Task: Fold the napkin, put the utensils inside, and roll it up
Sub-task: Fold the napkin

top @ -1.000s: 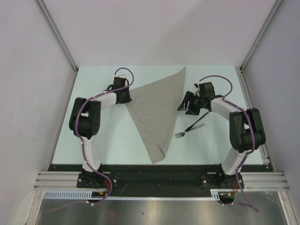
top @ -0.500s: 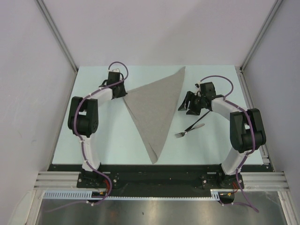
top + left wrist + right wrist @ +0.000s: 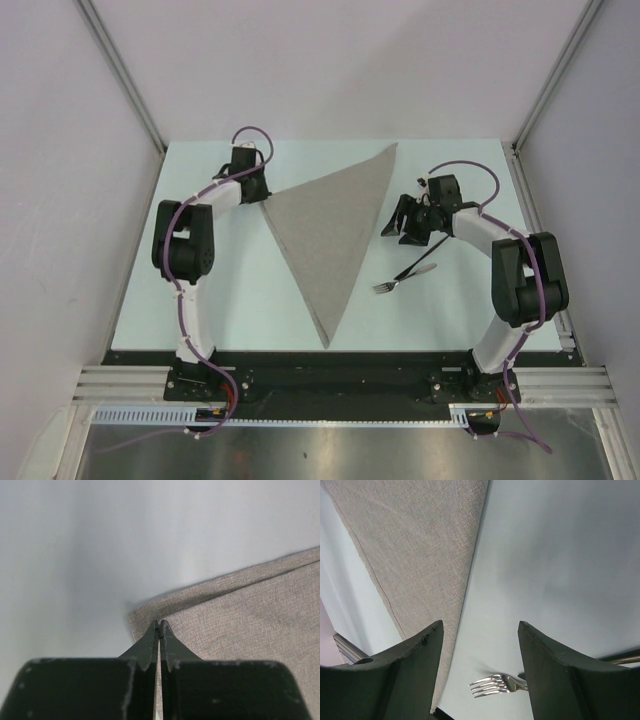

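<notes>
The grey-beige napkin [image 3: 335,230] lies folded into a triangle in the middle of the table, one point toward the near edge. My left gripper [image 3: 262,196] is shut on its left corner; in the left wrist view the closed fingertips [image 3: 159,626] pinch only the top cloth layer [image 3: 240,615]. My right gripper [image 3: 396,228] is open and empty, just right of the napkin's right edge [image 3: 420,545] and above the table [image 3: 480,626]. The silver fork [image 3: 398,281] and the thin dark utensil [image 3: 412,264] lie together right of the napkin. The fork's tines [image 3: 495,684] show between my right fingers.
The pale table [image 3: 230,290] is bounded by grey walls left, right and behind, with metal posts [image 3: 120,70] at the back corners. Both arm bases sit on the black rail [image 3: 330,385] at the near edge.
My left gripper has moved toward the far left, pulling the napkin's left corner with it and drawing the triangle flatter and wider. The right arm and the utensils have not moved.
</notes>
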Controlling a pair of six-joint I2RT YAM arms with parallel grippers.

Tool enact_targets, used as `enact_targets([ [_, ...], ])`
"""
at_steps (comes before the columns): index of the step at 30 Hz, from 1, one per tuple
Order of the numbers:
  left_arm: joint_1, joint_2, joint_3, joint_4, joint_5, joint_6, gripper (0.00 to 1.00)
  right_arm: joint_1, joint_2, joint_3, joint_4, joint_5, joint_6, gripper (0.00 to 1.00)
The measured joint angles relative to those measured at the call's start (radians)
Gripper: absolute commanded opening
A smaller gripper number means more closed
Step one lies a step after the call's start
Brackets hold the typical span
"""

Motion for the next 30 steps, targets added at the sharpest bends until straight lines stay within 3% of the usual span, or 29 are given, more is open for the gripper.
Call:
enact_targets([
  [29, 0.037, 0.000, -0.016, 0.001, 0.003, -0.039, 0.00, -0.019, -0.031, -0.012, -0.044, 0.039, -0.006, 0.65],
  [30, 0.038, 0.000, -0.016, 0.001, 0.008, -0.038, 0.09, -0.022, -0.033, -0.012, -0.053, 0.045, -0.006, 0.65],
])
